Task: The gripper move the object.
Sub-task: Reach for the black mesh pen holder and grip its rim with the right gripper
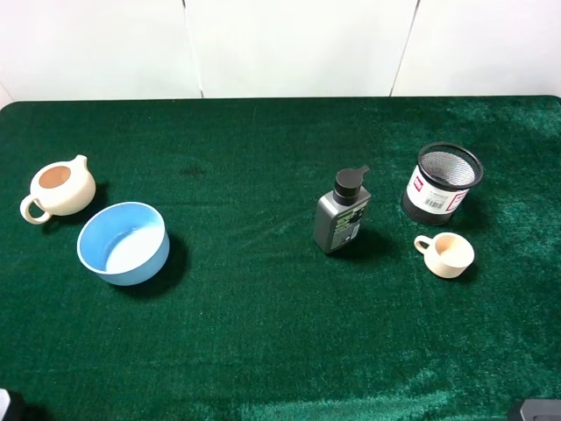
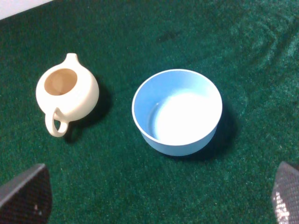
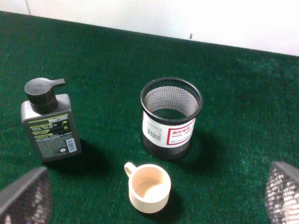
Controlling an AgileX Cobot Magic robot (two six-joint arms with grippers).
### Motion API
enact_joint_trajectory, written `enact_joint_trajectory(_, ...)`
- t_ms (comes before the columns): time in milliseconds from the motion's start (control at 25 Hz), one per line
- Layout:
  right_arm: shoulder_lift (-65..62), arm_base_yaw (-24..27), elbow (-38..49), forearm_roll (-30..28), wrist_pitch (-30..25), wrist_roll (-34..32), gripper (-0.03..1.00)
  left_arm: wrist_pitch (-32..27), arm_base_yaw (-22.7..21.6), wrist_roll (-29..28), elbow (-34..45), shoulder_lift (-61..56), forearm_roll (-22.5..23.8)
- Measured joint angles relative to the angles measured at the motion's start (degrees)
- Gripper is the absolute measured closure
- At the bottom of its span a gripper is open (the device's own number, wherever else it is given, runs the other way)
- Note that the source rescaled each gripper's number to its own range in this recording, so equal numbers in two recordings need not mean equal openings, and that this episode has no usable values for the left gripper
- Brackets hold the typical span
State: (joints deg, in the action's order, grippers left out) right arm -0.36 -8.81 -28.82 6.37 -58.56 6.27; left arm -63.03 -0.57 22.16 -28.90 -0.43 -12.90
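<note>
Green tabletop (image 1: 263,351): cream cup (image 3: 148,187) crowds the pen cup (image 3: 171,119); right gripper (image 3: 153,198), jaws spread, may knock it.

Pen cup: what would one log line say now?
pen cup upright, ungripped | left gripper open | right gripper open | bottle upright

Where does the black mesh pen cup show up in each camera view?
Exterior high: pen cup at the upper right of the picture.
Left wrist: not in it.
Right wrist: pen cup near the middle.
Shared landmark: cream cup beside it, in both those views.
</note>
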Motion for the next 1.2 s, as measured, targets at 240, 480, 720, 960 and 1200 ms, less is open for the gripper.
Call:
enact_joint_trajectory(240,0.00,0.00,0.00,0.00,0.00,0.00,-0.03,0.00,0.00,0.00,0.00,0.00,0.00)
enact_joint_trajectory(480,0.00,0.00,0.00,0.00,0.00,0.00,-0.03,0.00,0.00,0.00,0.00,0.00,0.00)
enact_joint_trajectory(720,0.00,0.00,0.00,0.00,0.00,0.00,-0.03,0.00,0.00,0.00,0.00,0.00,0.00)
enact_joint_trajectory(960,0.00,0.00,0.00,0.00,0.00,0.00,-0.03,0.00,0.00,0.00,0.00,0.00,0.00)
enact_joint_trajectory(1200,0.00,0.00,0.00,0.09,0.00,-0.08,-0.03,0.00,0.00,0.00,0.00,0.00,0.00)
